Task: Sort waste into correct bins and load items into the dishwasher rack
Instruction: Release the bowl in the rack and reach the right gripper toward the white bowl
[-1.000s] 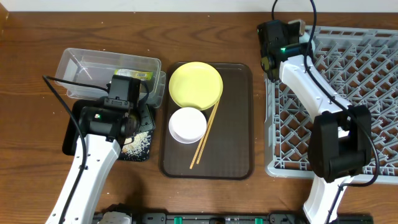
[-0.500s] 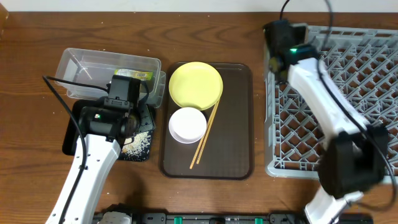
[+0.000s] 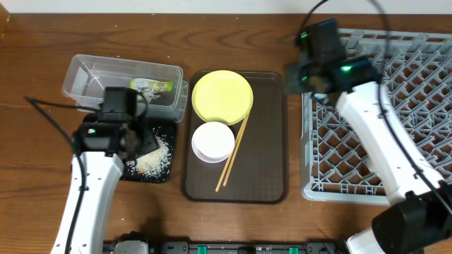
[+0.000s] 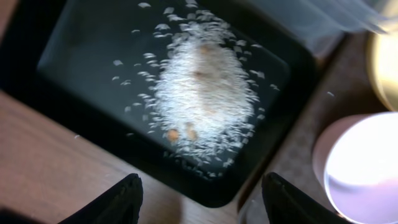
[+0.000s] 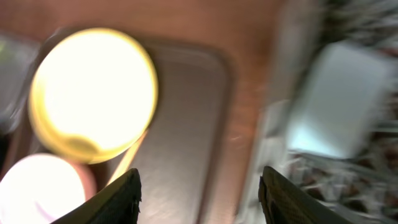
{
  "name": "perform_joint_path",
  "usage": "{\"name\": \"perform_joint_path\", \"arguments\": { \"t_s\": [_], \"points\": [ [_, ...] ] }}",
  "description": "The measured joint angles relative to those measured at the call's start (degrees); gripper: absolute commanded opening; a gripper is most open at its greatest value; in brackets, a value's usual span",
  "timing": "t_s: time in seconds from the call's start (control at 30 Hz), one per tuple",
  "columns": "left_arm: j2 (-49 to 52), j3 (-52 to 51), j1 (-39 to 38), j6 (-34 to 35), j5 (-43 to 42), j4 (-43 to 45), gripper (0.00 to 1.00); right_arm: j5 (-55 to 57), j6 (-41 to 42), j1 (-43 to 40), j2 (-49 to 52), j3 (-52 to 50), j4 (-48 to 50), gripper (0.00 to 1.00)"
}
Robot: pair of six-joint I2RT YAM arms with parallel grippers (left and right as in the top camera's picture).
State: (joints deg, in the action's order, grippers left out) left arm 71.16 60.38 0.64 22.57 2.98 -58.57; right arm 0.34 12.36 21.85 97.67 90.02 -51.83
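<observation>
Over by the left edge of the desk, my left gripper (image 4: 199, 193) hangs fingers apart and empty above the rice scraps (image 4: 205, 93) heaped in the black tray (image 4: 81, 50), while my right gripper (image 5: 199, 186), also spread and empty, sits toward the far edge between the yellow plate (image 3: 222, 97) and the dishwasher rack (image 3: 431, 92).

Lab tabletop rig, wooden table (image 3: 28, 197), dishwasher rack (image 3: 424, 70)

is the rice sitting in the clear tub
No, the rice lies piled in the black tray, not in the clear tub.
</observation>
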Motion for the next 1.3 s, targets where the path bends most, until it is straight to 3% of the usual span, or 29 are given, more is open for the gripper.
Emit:
{"name": "perform_joint_path", "arguments": {
  "t_s": [0.3, 0.6, 0.93, 1.03, 1.3],
  "points": [
    [0.0, 0.0, 8.57, 0.15, -2.71, -0.44, 0.65, -3.19, 0.17, 11.8, 5.62, -4.35, 0.48, 0.61],
    [0.0, 0.0, 9.01, 0.15, -3.54, -0.48, 0.65, -3.72, 1.42, 20.7, 15.15, -4.83, 4.42, 0.59],
    [0.0, 0.0, 9.01, 0.15, -3.96, -0.66, 0.65, -2.78, 6.12, 21.46, 21.0, -4.94, 5.86, 0.26],
    [0.0, 0.0, 9.01, 0.15, -3.96, -0.66, 0.65, -0.81, 6.36, 21.46, 20.83, -4.85, 5.81, 0.01],
    [0.0, 0.0, 9.01, 0.15, -4.11, -0.72, 0.65, 3.74, 6.75, 19.1, 15.06, -3.39, 5.86, 0.01]
  ]
}}
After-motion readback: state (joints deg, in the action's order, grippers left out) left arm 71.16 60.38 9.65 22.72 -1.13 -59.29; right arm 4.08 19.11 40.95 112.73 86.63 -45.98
